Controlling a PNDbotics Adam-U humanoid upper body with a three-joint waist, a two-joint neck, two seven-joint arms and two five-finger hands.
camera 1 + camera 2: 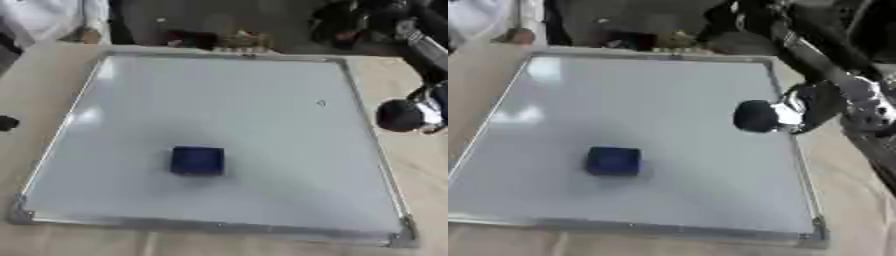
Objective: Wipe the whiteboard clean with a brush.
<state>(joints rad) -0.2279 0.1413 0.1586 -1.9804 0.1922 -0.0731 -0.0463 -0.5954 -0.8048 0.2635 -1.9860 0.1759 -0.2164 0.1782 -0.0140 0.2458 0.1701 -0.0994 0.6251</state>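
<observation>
Fingers of my right hand [756, 116] are too blurred to read; I cannot tell whether it is open or clenched, and it seems to hold nothing, hanging by the board's [262, 100] right edge. Brush [197, 160] lies apart, left of it, on the board's near half. Right eye view shows my arm [824, 60]; the left eye view mostly crops it.

I see the whiteboard [262, 100] lying flat on the table [420, 165], filling most of it. The brush [197, 160] sits on the board's near half, left of centre. My right hand [785, 116] hangs at the board's right edge; the brush lies well apart, left of its fingers and nearer me.
</observation>
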